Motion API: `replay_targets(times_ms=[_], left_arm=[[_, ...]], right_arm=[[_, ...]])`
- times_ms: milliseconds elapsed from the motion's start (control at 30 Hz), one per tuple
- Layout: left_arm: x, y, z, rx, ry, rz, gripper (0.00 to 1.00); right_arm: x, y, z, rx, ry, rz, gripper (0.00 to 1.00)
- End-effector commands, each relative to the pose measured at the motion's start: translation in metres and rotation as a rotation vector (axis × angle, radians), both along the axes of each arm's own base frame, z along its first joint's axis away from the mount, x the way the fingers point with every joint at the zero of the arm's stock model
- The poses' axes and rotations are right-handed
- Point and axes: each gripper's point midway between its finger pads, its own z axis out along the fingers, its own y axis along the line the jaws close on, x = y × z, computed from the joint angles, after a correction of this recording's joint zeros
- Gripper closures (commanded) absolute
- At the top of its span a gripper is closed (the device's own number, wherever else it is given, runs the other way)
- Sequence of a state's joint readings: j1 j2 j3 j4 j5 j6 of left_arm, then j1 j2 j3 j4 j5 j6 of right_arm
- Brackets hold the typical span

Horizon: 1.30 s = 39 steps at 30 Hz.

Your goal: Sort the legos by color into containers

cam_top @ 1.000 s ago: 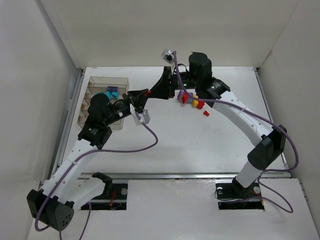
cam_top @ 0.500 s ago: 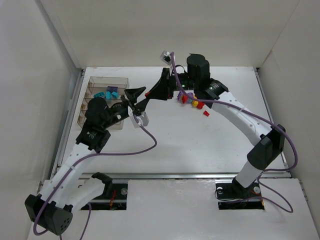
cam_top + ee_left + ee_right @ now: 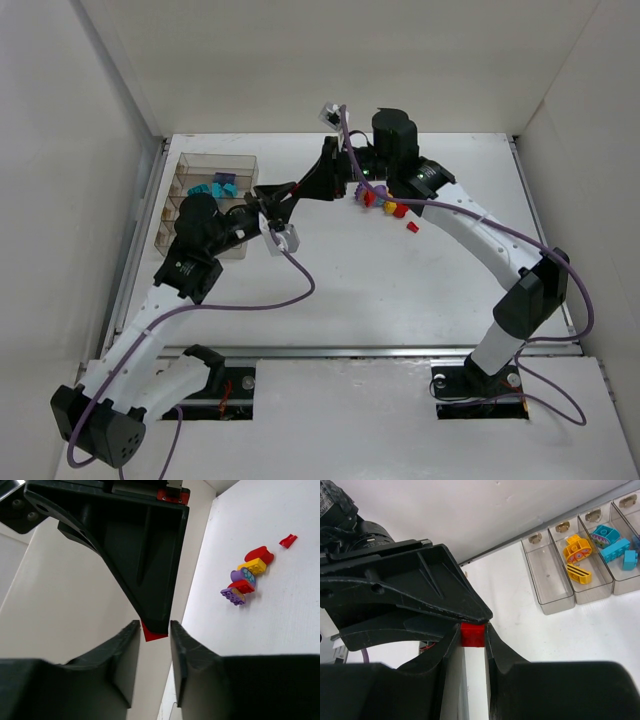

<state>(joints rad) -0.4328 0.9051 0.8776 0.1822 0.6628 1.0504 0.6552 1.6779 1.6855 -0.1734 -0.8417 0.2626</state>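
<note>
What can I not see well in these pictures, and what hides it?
Left wrist view: the right gripper covers most of the red brick; whether the left gripper holds it is unclear.
Right wrist view: the right edge cuts off the tray.
Top view: both grippers hide the red brick; the left arm covers part of the tray.

White tabletop (image 3: 360, 290) stretching across the middle, plain white walls (image 3: 330, 60) enclosing it on three sides, silver rail (image 3: 370, 351) running along its near edge.
</note>
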Motion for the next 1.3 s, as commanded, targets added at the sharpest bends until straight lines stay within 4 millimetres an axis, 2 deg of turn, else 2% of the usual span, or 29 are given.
replay_targets(times_ms=[0, 33, 67, 200, 300, 333, 400, 433, 467, 533, 567, 633, 700, 733, 767, 833, 867, 967, 1000, 1067, 1100, 1133, 1167, 1200, 1233, 1267], left_arm=[[-0.01, -0.007, 0.026, -0.021, -0.061, -0.048, 0.76], [-0.01, -0.007, 0.026, -0.021, -0.061, -0.048, 0.79], [-0.01, -0.007, 0.026, -0.021, -0.061, -0.048, 0.87], [-0.01, -0.007, 0.026, -0.017, -0.069, -0.048, 1.0], [-0.009, -0.006, 0.026, -0.021, -0.061, -0.039, 1.0], [-0.007, -0.004, 0.024, -0.023, -0.044, -0.026, 1.0], [-0.004, -0.001, 0.02, -0.023, -0.019, 0.0, 1.0], [-0.002, 0.0, 0.016, -0.024, 0.003, 0.016, 1.0], [0.0, 0.003, 0.013, -0.027, 0.028, 0.035, 1.0], [0.01, 0.01, 0.004, -0.047, 0.098, 0.106, 1.0], [0.011, 0.012, -0.003, -0.045, 0.133, 0.123, 1.0], [0.015, 0.02, -0.01, -0.072, 0.203, 0.16, 1.0], [0.017, 0.026, -0.022, -0.094, 0.277, 0.186, 1.0], [0.02, 0.031, -0.031, -0.101, 0.315, 0.227, 1.0], [0.02, 0.032, -0.036, -0.108, 0.348, 0.241, 1.0], [0.026, 0.044, -0.06, -0.126, 0.481, 0.323, 1.0], [0.033, 0.053, -0.074, -0.136, 0.548, 0.38, 1.0], [0.039, 0.081, -0.115, -0.174, 0.758, 0.551, 1.0], [0.047, 0.097, -0.131, -0.189, 0.819, 0.629, 1.0], [0.05, 0.115, -0.152, -0.225, 0.932, 0.725, 1.0], [0.052, 0.123, -0.169, -0.225, 0.996, 0.76, 1.0], [0.058, 0.143, -0.174, -0.26, 1.029, 0.822, 1.0], [0.056, 0.153, -0.186, -0.264, 1.083, 0.858, 1.0], [0.056, 0.161, -0.194, -0.271, 1.119, 0.877, 1.0], [0.057, 0.18, -0.209, -0.288, 1.169, 0.931, 1.0], [0.058, 0.188, -0.211, -0.291, 1.181, 0.944, 1.0]], right_arm=[[-0.007, 0.0, 0.009, 0.022, -0.024, 0.026, 1.0], [-0.007, 0.0, 0.009, 0.022, -0.024, 0.026, 1.0], [-0.007, 0.0, 0.009, 0.022, -0.024, 0.026, 1.0], [-0.011, 0.0, 0.013, 0.03, -0.029, 0.047, 0.99], [-0.011, 0.0, 0.009, 0.025, -0.022, 0.047, 0.83], [-0.013, -0.002, 0.01, 0.026, -0.023, 0.047, 0.58], [-0.012, -0.003, 0.009, 0.022, -0.022, 0.029, 0.27], [-0.005, -0.007, 0.004, 0.013, -0.014, 0.005, 0.0], [-0.005, -0.009, 0.009, 0.018, -0.025, -0.01, 0.0], [0.014, -0.02, 0.003, 0.005, -0.012, -0.104, 0.0], [0.018, -0.026, 0.01, 0.012, -0.026, -0.133, 0.0], [0.035, -0.038, 0.009, 0.007, -0.021, -0.215, 0.0], [0.043, -0.045, 0.013, 0.012, -0.021, -0.262, 0.0], [0.046, -0.046, 0.013, 0.012, -0.013, -0.282, 0.0], [0.06, -0.053, 0.008, -0.001, -0.012, -0.355, 0.0], [0.075, -0.062, 0.007, -0.001, 0.008, -0.441, 0.0], [0.088, -0.073, 0.001, -0.013, 0.014, -0.501, 0.0], [0.096, -0.078, -0.004, -0.021, 0.021, -0.525, 0.0], [0.101, -0.079, -0.01, -0.029, 0.032, -0.525, 0.0], [0.109, -0.08, -0.023, -0.047, 0.054, -0.527, 0.0], [0.113, -0.081, -0.023, -0.045, 0.054, -0.525, 0.0], [0.115, -0.08, -0.021, -0.041, 0.051, -0.525, 0.0], [0.117, -0.077, -0.031, -0.054, 0.068, -0.512, 0.0], [0.123, -0.079, -0.028, -0.05, 0.064, -0.521, 0.0], [0.123, -0.076, -0.024, -0.043, 0.05, -0.495, 0.0], [0.128, -0.079, -0.023, -0.04, 0.05, -0.498, 0.0]])
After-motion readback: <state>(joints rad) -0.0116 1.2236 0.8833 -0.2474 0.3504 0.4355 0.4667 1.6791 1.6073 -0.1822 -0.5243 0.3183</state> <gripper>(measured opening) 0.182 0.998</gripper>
